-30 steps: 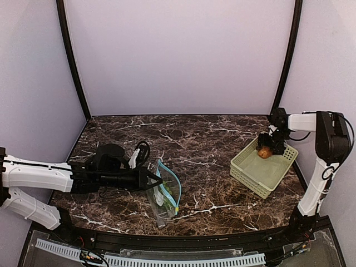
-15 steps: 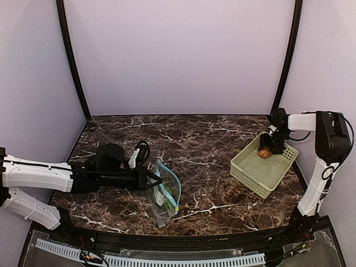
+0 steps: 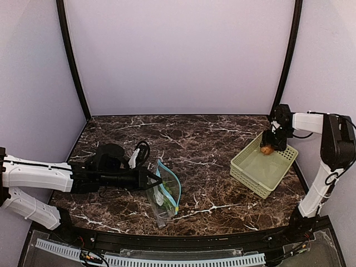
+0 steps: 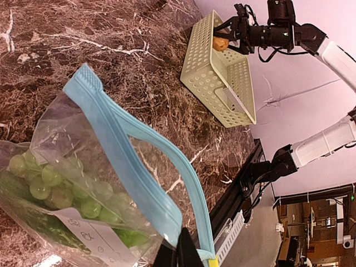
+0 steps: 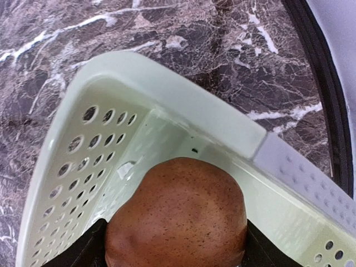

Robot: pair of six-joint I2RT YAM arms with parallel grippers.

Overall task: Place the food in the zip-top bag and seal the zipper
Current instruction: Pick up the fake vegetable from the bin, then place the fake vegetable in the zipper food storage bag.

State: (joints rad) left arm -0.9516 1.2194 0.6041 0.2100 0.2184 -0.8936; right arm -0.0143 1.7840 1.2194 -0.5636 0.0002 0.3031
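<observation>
The clear zip-top bag (image 3: pixel 164 194) lies near the table's front, its teal-blue zipper (image 4: pixel 133 150) gaping open. The bunch of green grapes sits inside the bag. My left gripper (image 3: pixel 153 179) is shut on the bag's near lip by the zipper, and it also shows in the left wrist view (image 4: pixel 179 251). My right gripper (image 3: pixel 268 146) is shut on the brown-orange potato (image 5: pixel 178 219), holding it just above the far corner of the pale green basket (image 3: pixel 253 173). The potato also shows in the top view (image 3: pixel 267 149) and in the left wrist view (image 4: pixel 221 43).
The pale green slotted basket (image 5: pixel 100 122) stands at the right side of the dark marble table. A black cable loop (image 3: pixel 142 150) lies behind the left arm. The table's front rail (image 3: pixel 183 239) runs below the bag.
My right gripper has lifted the potato a little up and back toward the basket's far corner. The left arm and the bag have not moved.
</observation>
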